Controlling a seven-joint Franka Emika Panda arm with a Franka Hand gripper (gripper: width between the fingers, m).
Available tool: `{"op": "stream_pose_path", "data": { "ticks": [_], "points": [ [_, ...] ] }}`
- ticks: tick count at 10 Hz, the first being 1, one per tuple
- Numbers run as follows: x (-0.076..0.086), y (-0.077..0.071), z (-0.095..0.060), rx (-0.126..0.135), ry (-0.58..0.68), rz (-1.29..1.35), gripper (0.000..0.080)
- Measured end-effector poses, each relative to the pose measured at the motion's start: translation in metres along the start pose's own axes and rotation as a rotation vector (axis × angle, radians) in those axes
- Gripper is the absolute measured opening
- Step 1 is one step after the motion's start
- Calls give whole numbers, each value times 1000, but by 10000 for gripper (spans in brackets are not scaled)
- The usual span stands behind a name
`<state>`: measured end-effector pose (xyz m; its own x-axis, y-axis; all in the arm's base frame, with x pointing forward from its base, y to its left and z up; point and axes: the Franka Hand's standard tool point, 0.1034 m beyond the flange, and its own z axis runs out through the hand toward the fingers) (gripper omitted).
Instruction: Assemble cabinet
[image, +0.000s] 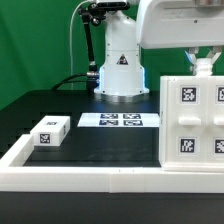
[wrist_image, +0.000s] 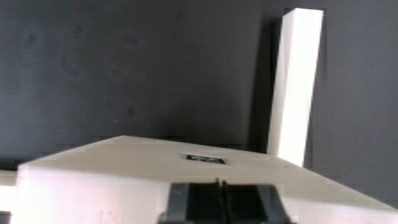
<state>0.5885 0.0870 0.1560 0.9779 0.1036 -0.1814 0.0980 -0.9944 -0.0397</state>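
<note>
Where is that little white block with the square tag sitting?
The small white block lies on the exterior view's left, beside the marker board, well apart from the cabinet on that view's right.

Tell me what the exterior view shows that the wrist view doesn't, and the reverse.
Only the exterior view: the marker board, a small tagged white block and the arm's base. Only the wrist view: the hand seen close up, its jaws shut with nothing between them. Both: the cabinet and the dark table.
</note>
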Motion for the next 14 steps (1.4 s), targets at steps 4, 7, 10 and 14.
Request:
{"op": "stream_pose_path", "data": {
  "ticks": [4, 7, 10, 14],
  "points": [
    [-3, -1, 2, -1, 3, 0, 2],
    [-3, -1, 2, -1, 3, -1, 32],
    [-3, -2, 0, -1, 6, -3, 398],
    [-7, -6, 3, -1, 3, -8, 711]
  ]
}}
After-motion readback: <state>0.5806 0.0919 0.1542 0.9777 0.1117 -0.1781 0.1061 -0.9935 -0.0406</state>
